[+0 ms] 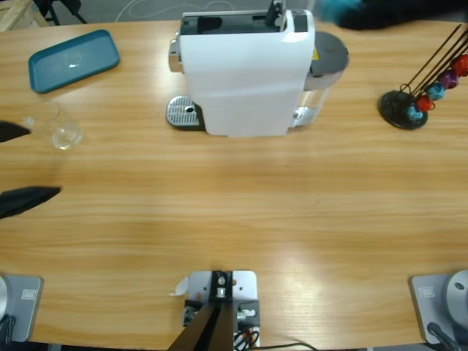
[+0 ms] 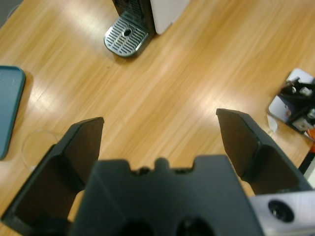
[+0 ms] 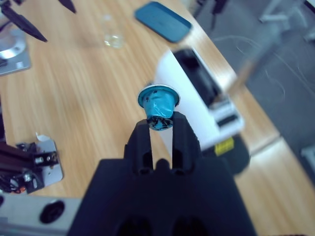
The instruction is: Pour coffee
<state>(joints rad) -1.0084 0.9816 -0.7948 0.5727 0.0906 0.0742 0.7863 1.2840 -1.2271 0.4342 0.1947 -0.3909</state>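
Capsule-loading step, we judge | right gripper (image 3: 160, 129) clamps blue foil capsule (image 3: 158, 105) above white coffee machine (image 3: 197, 98) | left gripper (image 2: 160, 137) gapes beside clear glass (image 2: 37, 145), ready.

Long wooden table (image 1: 292, 212), grey floor (image 3: 290, 64)

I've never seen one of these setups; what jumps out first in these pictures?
The big white coffee machine stands at the table's far middle, its round metal drip tray bare. The right tool pinches a teal coffee capsule up in the air above the machine. The left tool hangs wide open over the wood near a small clear glass, with a teal tray beyond it.
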